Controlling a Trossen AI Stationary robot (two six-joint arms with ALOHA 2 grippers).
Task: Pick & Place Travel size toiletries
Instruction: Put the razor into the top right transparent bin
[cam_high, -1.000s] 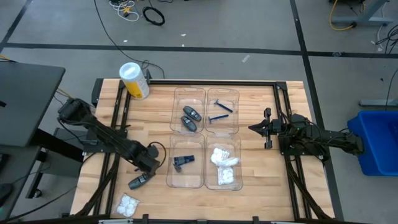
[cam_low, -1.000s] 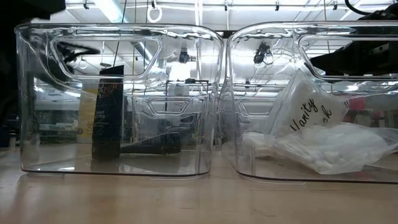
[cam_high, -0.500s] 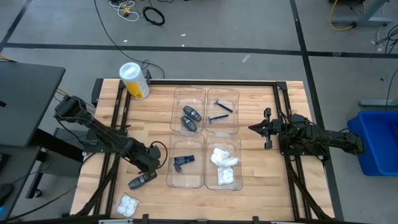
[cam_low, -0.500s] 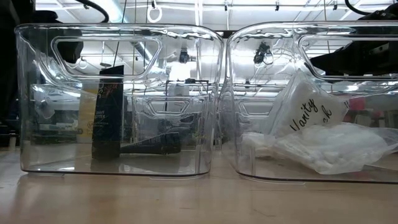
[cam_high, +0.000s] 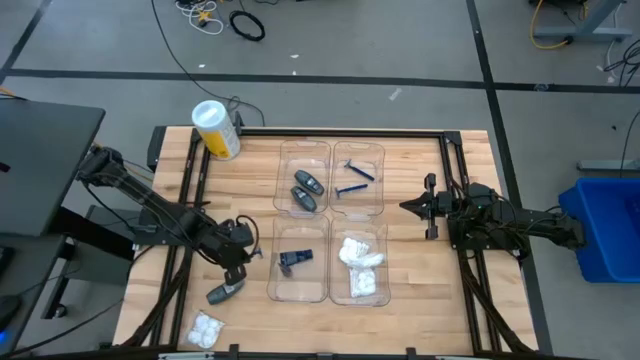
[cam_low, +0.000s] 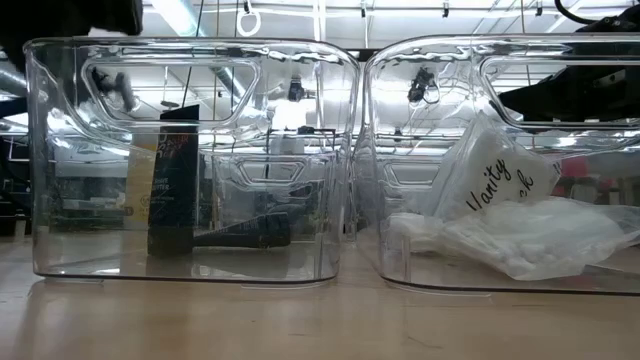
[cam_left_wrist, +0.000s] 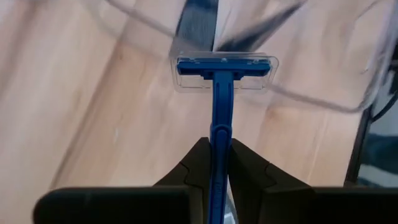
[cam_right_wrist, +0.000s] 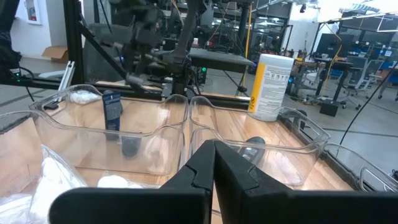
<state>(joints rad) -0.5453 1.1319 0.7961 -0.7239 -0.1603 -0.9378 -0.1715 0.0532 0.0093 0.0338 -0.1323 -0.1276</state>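
My left gripper (cam_high: 238, 258) hangs over the table's near left part, just left of the near left tray (cam_high: 297, 262), and is shut on a thin blue razor (cam_left_wrist: 222, 93). On the wood near it lie a dark grey oval tube (cam_high: 225, 291) and a white crinkly packet (cam_high: 205, 328). Two grey tubes (cam_high: 305, 190) lie in the far left tray, and two more blue razors (cam_high: 355, 180) in the far right one. White packets (cam_high: 360, 265) fill the near right tray. My right gripper (cam_high: 405, 205) waits shut and level at the table's right. My left gripper pinches the razor's blue handle (cam_left_wrist: 220, 138) between its two fingers. The handle runs along the fingers, and the head with its clear cap (cam_left_wrist: 224, 66) sticks out beyond the fingertips. The fingers slant down toward the table. The razor is lifted clear of the wood.
A big yellow-and-white cylinder (cam_high: 216, 128) stands at the far left corner. The four clear trays fill the table's middle, and a dark upright piece (cam_high: 295, 258) is in the near left one. Black frame rails (cam_high: 340, 132) run along the table's edges. Bare wood lies between the trays and the right arm.
My left gripper has risen from the table with the blue razor and has tipped, staying shut on it. The arm's elbow has swung back toward the table's left edge. The grey tube and the white packet have stayed where they were.
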